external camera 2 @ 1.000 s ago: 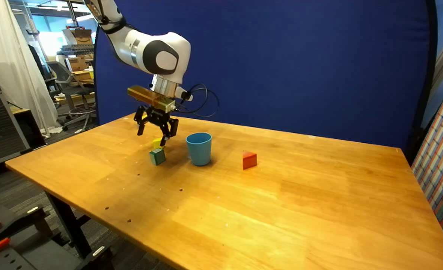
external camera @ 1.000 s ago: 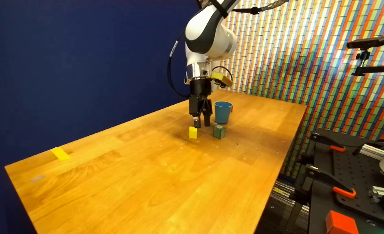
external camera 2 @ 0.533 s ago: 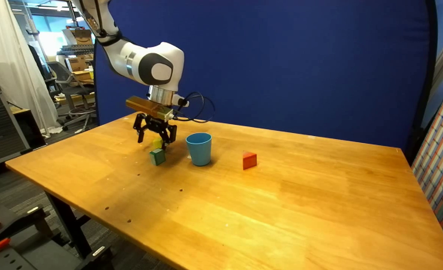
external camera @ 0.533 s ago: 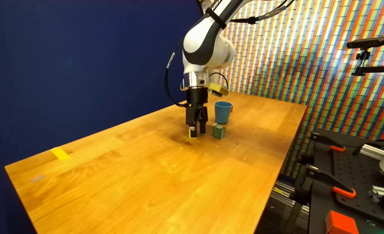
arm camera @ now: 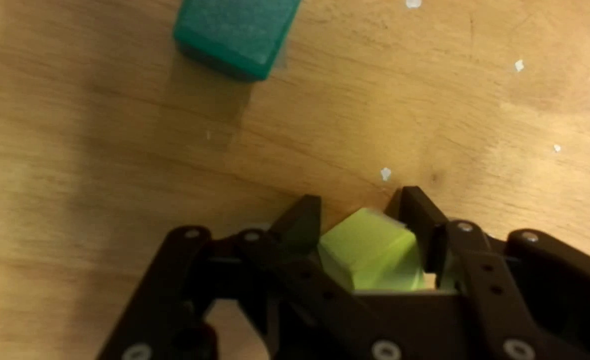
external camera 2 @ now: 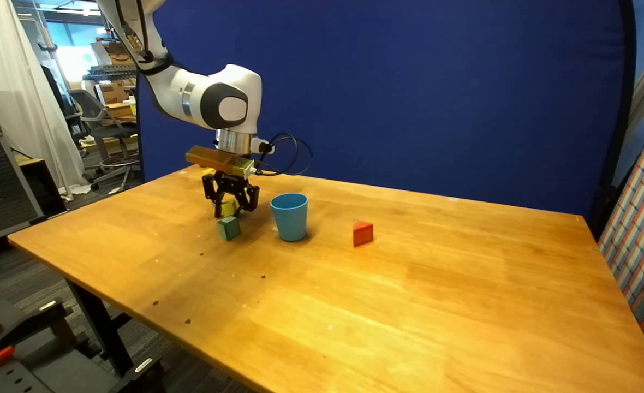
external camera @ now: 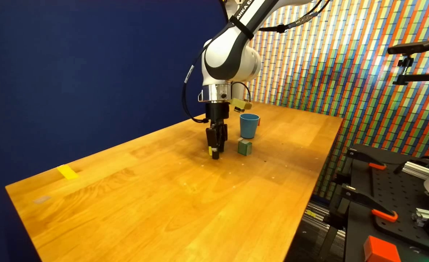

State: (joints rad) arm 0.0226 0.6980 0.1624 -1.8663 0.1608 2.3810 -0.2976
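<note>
The yellow block (arm camera: 370, 245) sits on the table (external camera 2: 409, 305) between the 2 black fingers (arm camera: 421, 220). The fingers stand partly open, close on either side of the block, which nearly or wholly fills the gap; I cannot tell whether they grip it firmly. In the wrist view the block is turned at an angle, with a corner toward each finger. In an exterior view the fingers hide most of it, leaving a thin yellow edge beside a fingertip.

The nearest other thing is a green block (external camera 2: 228, 228), near the yellow block and apart from the fingers. A blue cup (external camera 2: 290, 218) stands upright near the green block, open end up. Past the cup is a red block (external camera 2: 363, 233); in an exterior view the cup hides all but a sliver of it.

Above the fingers, a yellowish camera housing (external camera 2: 221, 161) is fixed to the white arm (external camera 2: 229, 109), which reaches down over the table. A strip of yellow tape (external camera: 68, 172) lies near the table's edge. A dark blue backdrop (external camera 2: 409, 98) rises behind, and a black stand (external camera: 361, 222) with 2 orange-tipped clamps (external camera: 384, 215) is beside the table.
</note>
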